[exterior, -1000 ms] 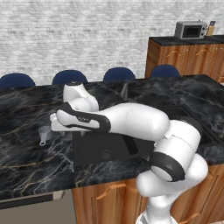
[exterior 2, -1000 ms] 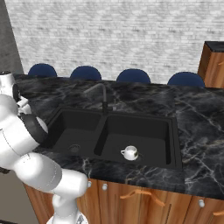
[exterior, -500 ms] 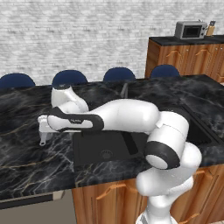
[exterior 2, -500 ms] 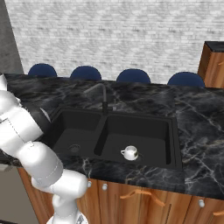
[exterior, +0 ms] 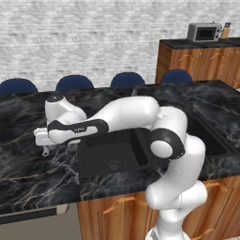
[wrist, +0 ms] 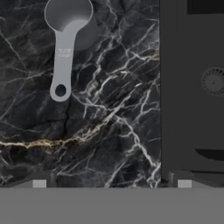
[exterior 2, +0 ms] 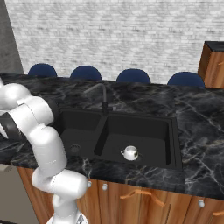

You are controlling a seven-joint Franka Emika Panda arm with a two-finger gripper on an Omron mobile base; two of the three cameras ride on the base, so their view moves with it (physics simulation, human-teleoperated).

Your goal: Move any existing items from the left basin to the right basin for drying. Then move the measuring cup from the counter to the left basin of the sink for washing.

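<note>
Hovering over counter (wrist: 109,131), hand (wrist: 111,183) spread wide, empty; measuring cup (wrist: 65,39) apart.

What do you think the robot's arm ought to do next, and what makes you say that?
Probably shift the hand over the measuring cup and lower it. In the hand view the cup lies untouched on the black counter, off toward the upper left, beside the left basin. A white cup already sits in the right basin.

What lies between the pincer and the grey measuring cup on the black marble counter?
Nothing visible. In the hand view, the grey measuring cup lies alone on the black marble counter, with only bare stone between it and the pincer. The black left sink basin is beside it, also unobstructed.
</note>
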